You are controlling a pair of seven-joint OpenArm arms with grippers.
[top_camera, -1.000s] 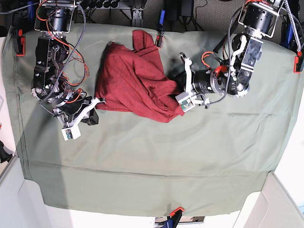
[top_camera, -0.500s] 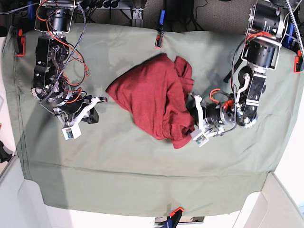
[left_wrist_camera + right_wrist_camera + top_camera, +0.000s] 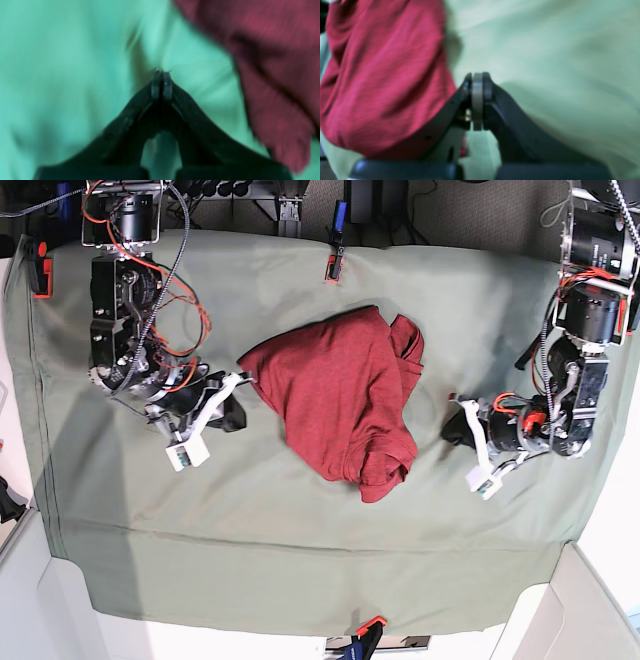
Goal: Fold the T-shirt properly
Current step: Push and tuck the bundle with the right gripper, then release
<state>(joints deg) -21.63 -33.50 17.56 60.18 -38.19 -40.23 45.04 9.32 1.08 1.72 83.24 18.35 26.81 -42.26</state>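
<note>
Both pairs of fingers are pressed together and hold nothing, the left gripper (image 3: 452, 430) at three o'clock and the right gripper (image 3: 238, 392) at nine o'clock of the crumpled maroon T-shirt (image 3: 340, 400), which lies mid-table on the sage-green table cloth (image 3: 300, 550).

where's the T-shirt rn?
In the base view the T-shirt lies bunched at the middle of the green table cloth, between the right gripper at its left edge and the left gripper, which is clear of it.
</note>
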